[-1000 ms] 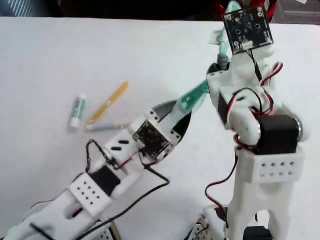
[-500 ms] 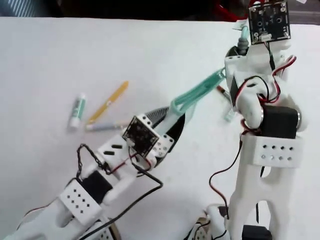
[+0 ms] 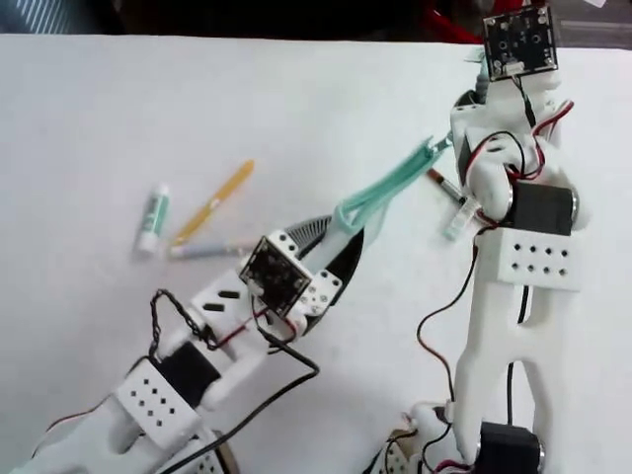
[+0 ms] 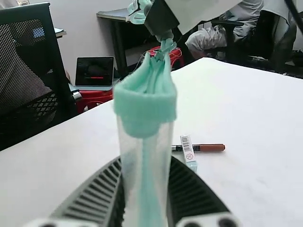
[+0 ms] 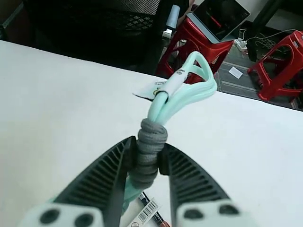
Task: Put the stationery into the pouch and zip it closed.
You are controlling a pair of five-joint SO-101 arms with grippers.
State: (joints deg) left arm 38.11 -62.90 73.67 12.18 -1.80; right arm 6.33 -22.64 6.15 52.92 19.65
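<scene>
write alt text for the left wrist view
The left gripper is shut on one end of a mint-green pouch, which stretches up to the right gripper holding its far end. Beyond it, a reddish pen lies on the white table.

The white left arm (image 3: 188, 370) is stretching from the table's near edge toward its centre, its end effector (image 4: 144, 189) clamping a mint-green pouch (image 4: 144, 101). The white right arm (image 3: 518, 257) is stretching along the table's right side toward the far edge, its end effector (image 5: 146, 165) pinching a grey cord pull (image 5: 149, 142).
</scene>
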